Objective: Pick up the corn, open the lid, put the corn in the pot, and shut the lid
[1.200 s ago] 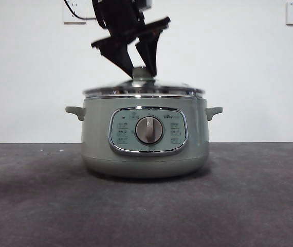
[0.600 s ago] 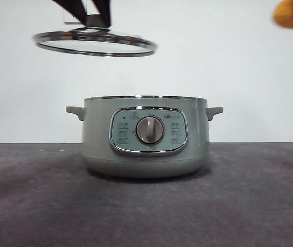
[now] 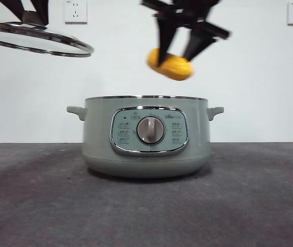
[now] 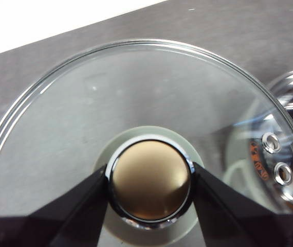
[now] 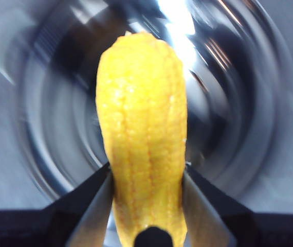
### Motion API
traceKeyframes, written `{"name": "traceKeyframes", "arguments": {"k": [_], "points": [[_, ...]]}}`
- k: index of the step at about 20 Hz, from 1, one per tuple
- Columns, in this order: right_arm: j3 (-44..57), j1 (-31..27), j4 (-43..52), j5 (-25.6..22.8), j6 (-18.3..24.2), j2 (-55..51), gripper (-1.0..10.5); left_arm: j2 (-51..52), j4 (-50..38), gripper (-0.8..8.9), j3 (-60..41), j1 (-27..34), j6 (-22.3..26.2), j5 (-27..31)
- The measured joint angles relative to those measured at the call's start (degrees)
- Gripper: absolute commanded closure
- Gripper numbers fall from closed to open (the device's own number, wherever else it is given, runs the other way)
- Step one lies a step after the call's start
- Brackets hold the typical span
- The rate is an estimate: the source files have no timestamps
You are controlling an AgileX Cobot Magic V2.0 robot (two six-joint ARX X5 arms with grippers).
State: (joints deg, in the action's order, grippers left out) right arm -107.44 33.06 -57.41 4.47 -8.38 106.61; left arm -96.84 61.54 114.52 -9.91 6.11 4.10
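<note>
The pale green pot [image 3: 146, 136] stands open on the table. My left gripper [image 3: 29, 13] is shut on the lid's knob [image 4: 150, 179] and holds the glass lid [image 3: 38, 40] high at the upper left, clear of the pot. My right gripper [image 3: 180, 43] is shut on the yellow corn [image 3: 170, 65] and holds it in the air just above the pot's open mouth. In the right wrist view the corn [image 5: 141, 144] hangs over the pot's steel inside [image 5: 239, 103], which is blurred.
The pot has a chrome-framed control panel with a silver dial [image 3: 150, 129] and two small side handles [image 3: 75, 111]. The dark grey table [image 3: 146, 211] spreads around it. Two wall sockets [image 3: 75, 11] sit on the white wall behind.
The lid went from on the pot up and away to the upper left. The right gripper brought the corn from the upper right corner to above the pot.
</note>
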Motion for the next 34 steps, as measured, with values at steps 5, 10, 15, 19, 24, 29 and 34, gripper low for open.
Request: {"name": "traceKeyframes", "arguments": {"k": [5, 10, 15, 19, 24, 29, 34], "points": [[-14.1, 1.8, -2.4, 2.0, 0.0, 12.6, 9.6, 0.0, 0.3, 8.22, 0.0, 4.2, 0.5, -0.8], [-17.4, 1.7, -4.7, 3.0, 0.0, 20.5, 9.6, 0.0, 0.4, 8.22, 0.0, 6.8, 0.5, -5.6], [-17.5, 1.7, -4.4, 2.2, -0.1, 23.3, 9.6, 0.0, 0.4, 8.22, 0.0, 6.9, 0.8, -5.8], [-17.5, 1.7, -4.3, 0.2, -0.2, 25.0, 9.6, 0.0, 0.5, 8.22, 0.0, 7.0, 0.8, -7.8], [-17.5, 1.7, -4.2, 0.0, -0.2, 25.7, 9.4, 0.0, 0.6, 8.22, 0.0, 7.0, 0.9, -9.5], [-17.5, 1.7, -4.3, 0.0, -1.7, 25.8, 3.2, 0.0, 0.5, 8.22, 0.0, 7.0, 0.8, -10.0], [-21.4, 1.9, -9.1, -2.1, -3.3, 25.9, 3.2, 0.0, 0.5, 8.22, 0.0, 7.0, 0.7, -10.9]]}}
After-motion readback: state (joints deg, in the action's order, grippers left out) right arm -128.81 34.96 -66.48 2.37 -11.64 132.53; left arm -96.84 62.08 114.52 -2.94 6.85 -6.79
